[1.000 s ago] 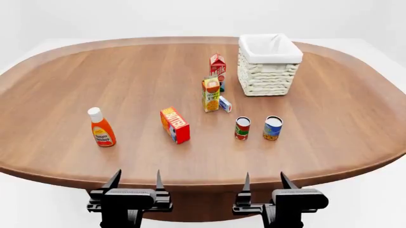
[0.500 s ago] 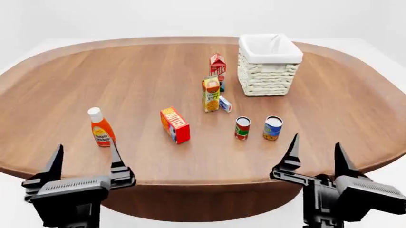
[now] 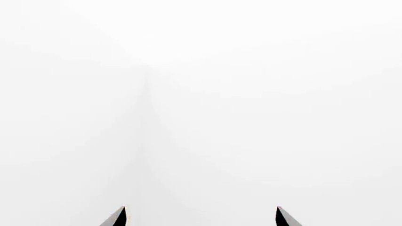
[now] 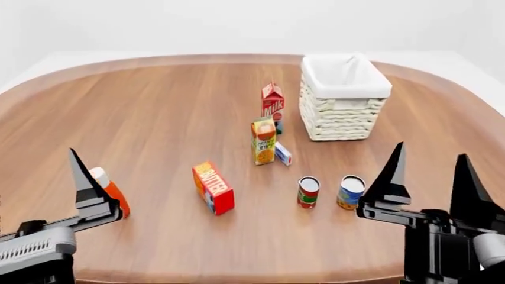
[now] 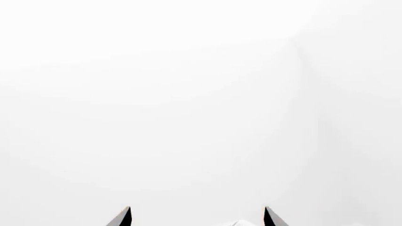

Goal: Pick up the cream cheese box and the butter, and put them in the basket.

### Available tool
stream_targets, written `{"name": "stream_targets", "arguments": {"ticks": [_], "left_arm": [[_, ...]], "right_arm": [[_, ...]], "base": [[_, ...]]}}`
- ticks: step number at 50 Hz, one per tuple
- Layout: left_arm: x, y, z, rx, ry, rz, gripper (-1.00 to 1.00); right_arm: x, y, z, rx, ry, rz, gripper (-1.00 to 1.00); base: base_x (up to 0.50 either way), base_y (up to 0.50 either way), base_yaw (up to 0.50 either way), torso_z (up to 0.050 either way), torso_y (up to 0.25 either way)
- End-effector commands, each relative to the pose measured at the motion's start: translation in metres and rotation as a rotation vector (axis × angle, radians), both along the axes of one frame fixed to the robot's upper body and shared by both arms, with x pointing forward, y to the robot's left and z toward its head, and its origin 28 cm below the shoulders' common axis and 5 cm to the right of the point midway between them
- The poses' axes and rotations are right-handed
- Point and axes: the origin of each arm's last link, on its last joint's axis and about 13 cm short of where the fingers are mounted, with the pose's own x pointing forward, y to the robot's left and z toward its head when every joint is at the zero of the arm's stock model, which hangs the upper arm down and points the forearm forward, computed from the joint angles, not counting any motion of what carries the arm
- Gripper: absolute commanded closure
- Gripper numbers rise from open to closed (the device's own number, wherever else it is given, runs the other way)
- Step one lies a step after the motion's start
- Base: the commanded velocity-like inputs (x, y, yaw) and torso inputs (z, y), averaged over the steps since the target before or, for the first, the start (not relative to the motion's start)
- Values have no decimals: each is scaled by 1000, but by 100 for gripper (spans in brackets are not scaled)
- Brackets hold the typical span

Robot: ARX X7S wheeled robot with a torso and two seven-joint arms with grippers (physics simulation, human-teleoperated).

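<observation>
In the head view the cream cheese box (image 4: pixel 282 154), small and blue-and-white, lies beside the orange juice carton. The red-orange butter (image 4: pixel 213 187) stands left of it on the table. The white woven basket (image 4: pixel 340 119) is at the back right. My left gripper (image 4: pixel 39 189) is raised at the lower left, open, with one finger partly covering the ketchup bottle. My right gripper (image 4: pixel 431 149) is raised at the lower right, open and empty, near the cans. The left gripper (image 3: pixel 201 217) and right gripper (image 5: pixel 196 216) show only spread fingertips against white in the wrist views.
An orange juice carton (image 4: pixel 264 141) and a red milk carton (image 4: pixel 272 100) stand between the butter and the basket. Two cans (image 4: pixel 308 192) (image 4: pixel 350 192) stand in front of the right gripper. A ketchup bottle (image 4: pixel 113 195) is at the left on the oval wooden table (image 4: pixel 158 118).
Both grippers have risen from below the table's front edge and spread apart toward the sides. The head view has shifted closer over the table.
</observation>
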Motion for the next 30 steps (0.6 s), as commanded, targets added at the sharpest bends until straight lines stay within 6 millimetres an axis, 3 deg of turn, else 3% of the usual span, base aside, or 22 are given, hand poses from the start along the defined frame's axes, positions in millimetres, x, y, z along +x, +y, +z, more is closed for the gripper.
{"name": "stream_targets", "arguments": {"ticks": [1, 30], "left_arm": [[-5, 2, 7, 14, -31, 14, -100], [-10, 1, 13, 22, -52, -4, -100]], "right_arm": [[-7, 4, 7, -36, -20, 42, -100], [-13, 12, 9, -76, -8, 108, -100]], "base": [[500, 0, 0, 0, 0], [500, -8, 0, 0, 0]]}}
